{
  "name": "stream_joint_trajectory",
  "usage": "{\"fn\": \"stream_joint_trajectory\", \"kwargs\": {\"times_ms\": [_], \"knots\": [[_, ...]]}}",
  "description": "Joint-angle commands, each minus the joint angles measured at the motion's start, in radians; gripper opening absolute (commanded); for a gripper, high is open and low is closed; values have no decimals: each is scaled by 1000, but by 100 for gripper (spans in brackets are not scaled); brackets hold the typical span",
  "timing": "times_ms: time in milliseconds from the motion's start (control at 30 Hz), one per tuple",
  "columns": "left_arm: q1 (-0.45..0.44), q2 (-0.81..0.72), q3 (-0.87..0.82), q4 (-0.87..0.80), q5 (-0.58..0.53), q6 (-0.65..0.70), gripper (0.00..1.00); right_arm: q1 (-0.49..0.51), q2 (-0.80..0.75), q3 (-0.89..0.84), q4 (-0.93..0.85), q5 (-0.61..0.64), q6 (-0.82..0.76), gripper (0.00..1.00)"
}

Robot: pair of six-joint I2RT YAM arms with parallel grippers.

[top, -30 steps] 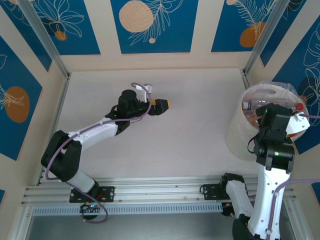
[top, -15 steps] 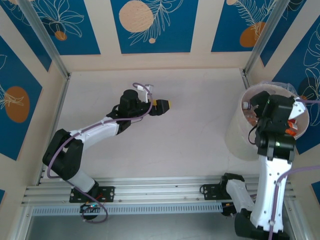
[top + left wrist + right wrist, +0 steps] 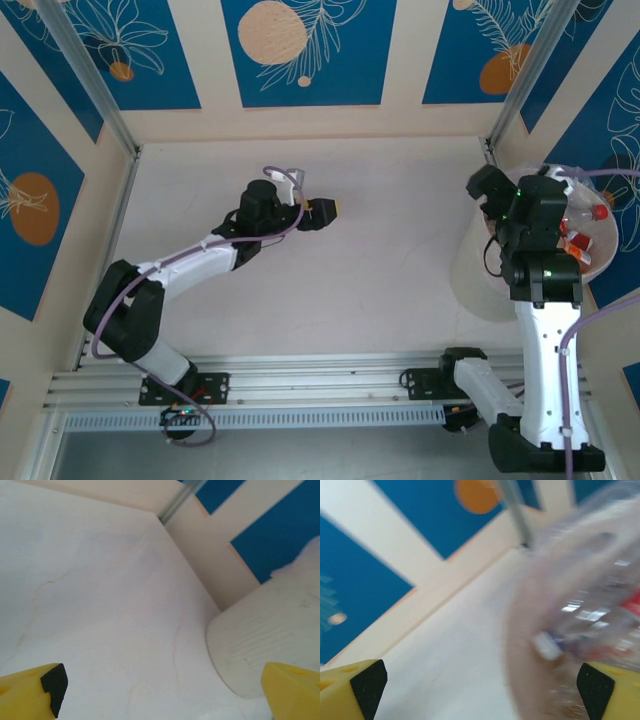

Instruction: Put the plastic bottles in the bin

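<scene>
The bin (image 3: pixel 472 272), a round pale tub lined with clear plastic, stands at the table's right edge. Inside it lie plastic bottles (image 3: pixel 583 238), one with a red cap (image 3: pixel 600 212). My right gripper (image 3: pixel 486 188) hangs open and empty above the bin's left rim. In the blurred right wrist view, the right gripper (image 3: pixel 480 695) has table between its yellow fingertips (image 3: pixel 351 690), with the bin (image 3: pixel 530 680) and a white-capped bottle (image 3: pixel 548 646) to the right. My left gripper (image 3: pixel 325 212) rests open and empty mid-table. In its wrist view the left gripper (image 3: pixel 160 700) faces the bin (image 3: pixel 265 640).
Blue-and-cream patterned walls (image 3: pixel 300 50) enclose the table on three sides, with metal posts (image 3: pixel 90 75) in the far corners. The bin sits close to the right wall. An aluminium rail (image 3: pixel 300 385) carrying both arm bases runs along the near edge.
The right arm has swung its gripper out from over the bin's inside, leftward and farther away, to above the left rim. The left arm has stayed put.
</scene>
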Motion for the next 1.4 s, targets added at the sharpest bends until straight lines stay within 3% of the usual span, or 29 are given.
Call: {"fn": "stream_joint_trajectory", "kwargs": {"times_ms": [0,100,233,433,633,833,1033,1233,1367], "knots": [[-3,-96,-8,-86,-197,42,100,108,5,-33,220,-113,-140,99],[4,-176,-35,-183,-414,64,100,189,38,-91,361,-280,-273,99],[38,-288,-104,-254,-647,111,100,225,115,-145,444,-518,-439,99],[123,-406,-220,-240,-902,273,100,232,244,-254,531,-444,-555,99],[244,-331,-302,-96,-1040,437,100,157,341,-465,777,-493,-613,100],[387,-154,-390,141,-825,514,100,60,478,-578,926,-464,-526,99],[457,-105,-369,186,-639,560,100,12,569,-632,1014,-458,-559,99],[473,-147,-385,128,-628,566,100,-28,611,-700,1189,-499,-580,99],[485,-203,-444,155,-616,569,100,-84,647,-749,1308,-604,-541,100]]}}
